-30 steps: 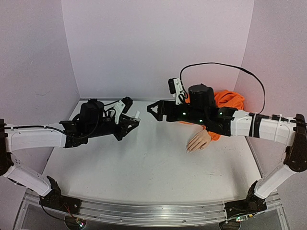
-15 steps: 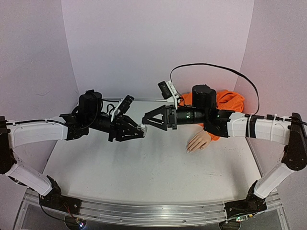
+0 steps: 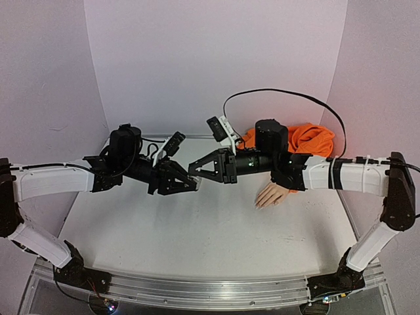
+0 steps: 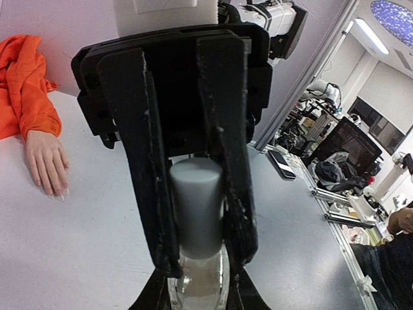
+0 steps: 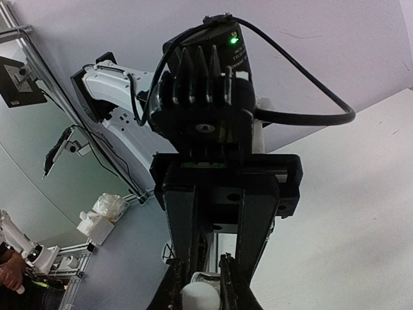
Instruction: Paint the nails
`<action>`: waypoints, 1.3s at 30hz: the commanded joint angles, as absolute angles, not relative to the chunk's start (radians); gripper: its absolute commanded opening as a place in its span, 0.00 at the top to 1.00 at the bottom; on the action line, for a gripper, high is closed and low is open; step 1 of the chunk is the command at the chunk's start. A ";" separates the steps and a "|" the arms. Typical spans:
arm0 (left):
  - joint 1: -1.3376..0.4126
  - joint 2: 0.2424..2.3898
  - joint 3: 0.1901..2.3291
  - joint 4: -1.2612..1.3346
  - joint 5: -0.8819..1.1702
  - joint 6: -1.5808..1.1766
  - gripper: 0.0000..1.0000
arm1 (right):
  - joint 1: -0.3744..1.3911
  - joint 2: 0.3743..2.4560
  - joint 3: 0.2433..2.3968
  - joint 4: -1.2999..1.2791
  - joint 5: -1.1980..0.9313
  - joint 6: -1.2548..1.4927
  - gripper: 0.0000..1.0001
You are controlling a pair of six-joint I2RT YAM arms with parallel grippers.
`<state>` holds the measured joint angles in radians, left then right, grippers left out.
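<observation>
Above mid-table, both arms meet tip to tip in the air. Left gripper point(image 3: 191, 186) reaches in from the left, clamped on a small clear bottle point(image 4: 199, 290). Left wrist view shows the glass body pinched between its own two fingers at the bottom edge of frame. Bottle points toward the opposite arm, grey cap point(image 4: 197, 206) on.

Right gripper point(image 3: 195, 169) comes in from the right, narrowed onto that cap. Its two long black fingers point(image 4: 145, 161) lie along both sides of the cap, with no gap seen on either side. Right wrist view agrees: the rounded pale cap end sits between its own fingertips at the bottom of frame, with the left arm's wrist housing point(image 5: 206, 97) behind it.

Mannequin hand point(image 3: 272, 195) lies palm down on the white table point(image 3: 197, 243), right of centre, its wrist end hidden by the right arm in the top view, well apart from both grippers. Orange sleeve point(image 3: 314, 136) is bunched behind it, near the back wall point(image 3: 210, 65). Nails point(image 4: 57, 192) sit at the fingertips, which point toward the near edge; too small to tell any colour on them
</observation>
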<state>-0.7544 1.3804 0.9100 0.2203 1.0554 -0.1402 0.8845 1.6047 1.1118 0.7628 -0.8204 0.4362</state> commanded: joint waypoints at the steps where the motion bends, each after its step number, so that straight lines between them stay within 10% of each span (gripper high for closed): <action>1: -0.764 1.343 0.911 0.282 0.941 -0.073 1.00 | 0.891 1.605 1.144 0.812 -0.793 0.469 0.98; 11: -0.947 1.281 0.828 0.261 -0.261 0.146 1.00 | 1.033 1.655 1.267 0.479 0.097 0.588 1.00; 16: -0.951 1.278 0.824 0.261 -0.238 0.163 1.00 | 1.049 1.678 1.321 0.432 0.100 0.573 0.99; 19: -0.951 1.278 0.806 0.261 -0.204 0.190 1.00 | 1.031 1.641 1.309 0.430 0.043 0.525 0.61; 25: -0.951 1.250 0.777 0.263 -0.114 0.193 1.00 | 0.926 1.599 1.275 0.423 -0.220 0.528 0.33; 39: -0.951 1.240 0.769 0.267 -0.034 0.219 1.00 | 0.910 1.645 1.294 0.412 -0.435 0.457 0.48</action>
